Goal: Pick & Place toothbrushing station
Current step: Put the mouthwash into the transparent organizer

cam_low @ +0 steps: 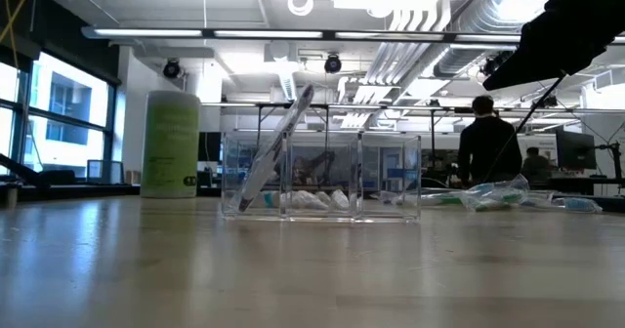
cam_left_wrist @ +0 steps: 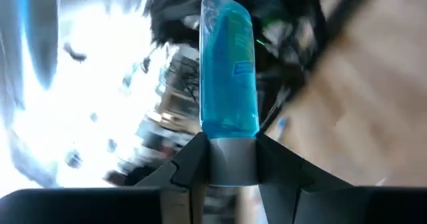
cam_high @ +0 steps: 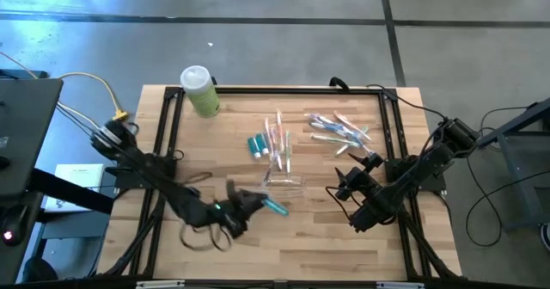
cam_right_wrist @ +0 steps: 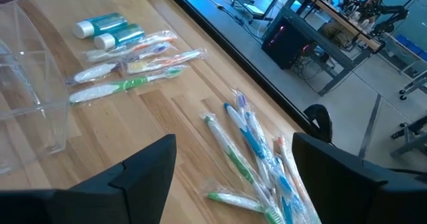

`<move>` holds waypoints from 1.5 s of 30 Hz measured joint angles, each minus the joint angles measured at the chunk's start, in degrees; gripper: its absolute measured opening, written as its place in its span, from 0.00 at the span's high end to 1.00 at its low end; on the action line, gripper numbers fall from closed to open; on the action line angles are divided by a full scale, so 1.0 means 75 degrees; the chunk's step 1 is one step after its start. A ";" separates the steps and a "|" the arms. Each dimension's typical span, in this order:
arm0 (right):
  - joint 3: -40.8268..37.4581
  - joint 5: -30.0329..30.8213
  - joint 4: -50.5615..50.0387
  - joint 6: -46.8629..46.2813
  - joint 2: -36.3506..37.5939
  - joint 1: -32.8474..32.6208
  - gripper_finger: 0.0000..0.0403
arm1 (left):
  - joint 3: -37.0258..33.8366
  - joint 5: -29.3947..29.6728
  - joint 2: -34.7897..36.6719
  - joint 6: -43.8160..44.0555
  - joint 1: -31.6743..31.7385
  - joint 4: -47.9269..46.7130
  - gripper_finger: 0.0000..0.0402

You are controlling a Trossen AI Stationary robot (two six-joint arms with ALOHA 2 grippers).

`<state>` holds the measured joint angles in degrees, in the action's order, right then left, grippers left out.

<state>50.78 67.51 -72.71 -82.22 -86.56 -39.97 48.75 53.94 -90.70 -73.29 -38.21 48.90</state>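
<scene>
Left wrist view: nearest the lens, the two dark fingers (cam_left_wrist: 193,164) of the left claw (cam_left_wrist: 231,159) are closed on the grey cap of a blue toothpaste tube (cam_left_wrist: 229,71), which stands out straight beyond them; only here is the grip itself legible. Right wrist view: the right claw (cam_right_wrist: 233,161) is spread wide and holds nothing, hovering over the desk (cam_right_wrist: 167,117) above a fan of wrapped toothbrushes (cam_right_wrist: 253,151); farther off lie a second group of brushes (cam_right_wrist: 127,67), two more tubes (cam_right_wrist: 110,29) and a wall of the clear organizer (cam_right_wrist: 33,97), details no other view separates so plainly. High view: the left claw (cam_high: 258,205) carries the tube near the front of the desk, just left of the organizer (cam_high: 284,184), with a green bottle (cam_high: 200,91) at the far left; this view alone gives the layout of both arms. Low view: the organizer (cam_low: 322,177) shows upright compartments with one brush (cam_low: 278,147) leaning in the left one; the tube does not appear here. Judgement: the step in hand is carrying the tube to the organizer; it would go best raised clear of the rim, turned upright over a free compartment, and lowered before release, avoiding the leaning brush.
</scene>
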 joint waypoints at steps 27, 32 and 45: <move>-0.0020 -0.0018 0.0073 0.0022 0.0000 -0.0006 0.28 | 0.0979 0.0751 -0.1390 -0.8137 0.0510 0.0276 0.75; -0.0020 -0.0021 0.0082 0.0025 0.0000 -0.0006 0.28 | 0.0979 0.0952 -0.1387 -0.8915 0.0510 0.0685 0.75; -0.0020 -0.0045 0.0161 0.0194 0.0000 -0.0006 0.28 | 0.0971 0.1524 -0.1390 -1.0287 0.0690 0.0690 0.71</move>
<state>50.63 67.17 -71.50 -80.77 -86.56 -40.01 56.03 65.36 -101.12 -150.44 -33.04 54.08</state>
